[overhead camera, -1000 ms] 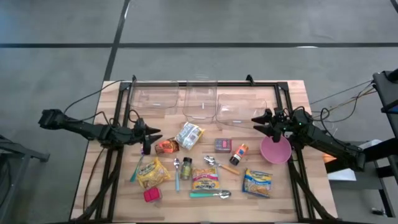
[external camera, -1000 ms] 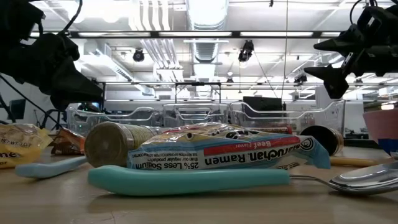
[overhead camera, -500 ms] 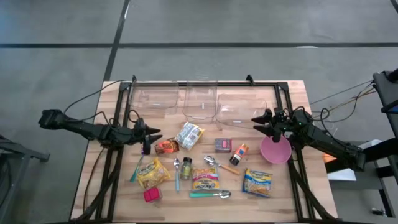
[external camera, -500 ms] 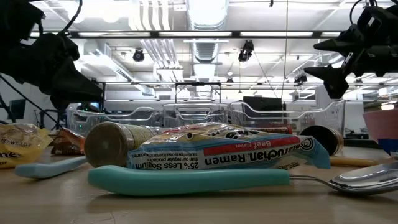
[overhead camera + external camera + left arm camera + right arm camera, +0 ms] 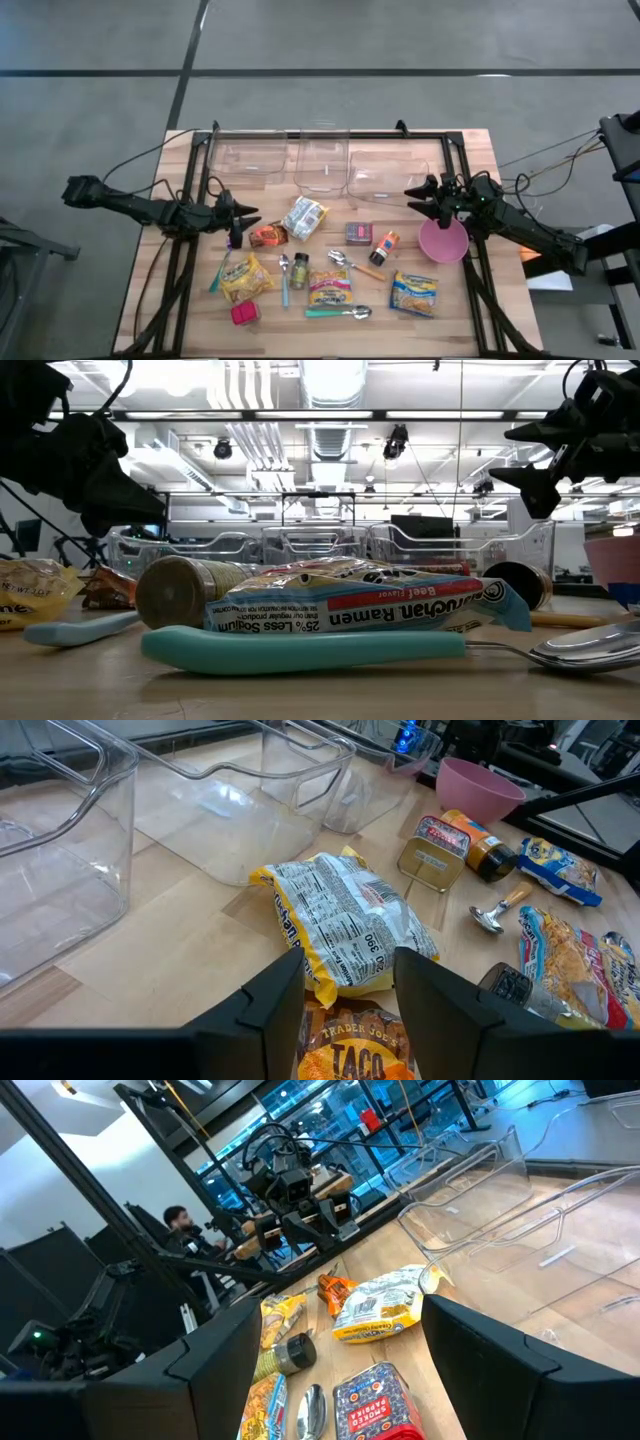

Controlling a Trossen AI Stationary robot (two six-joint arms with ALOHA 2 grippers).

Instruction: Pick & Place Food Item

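Crowded tabletop (image 5: 470,300): my left gripper (image 5: 250,219) hangs open, empty, beside the taco packet (image 5: 268,235), right gripper (image 5: 415,192) open too; descending could snag the neighbouring yellow bag (image 5: 305,216).

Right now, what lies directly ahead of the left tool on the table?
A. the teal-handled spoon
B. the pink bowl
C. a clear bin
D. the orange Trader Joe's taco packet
D: in the left wrist view the orange Trader Joe's taco packet sits between the open fingers of the left tool, with the yellow-and-white bag just beyond it.
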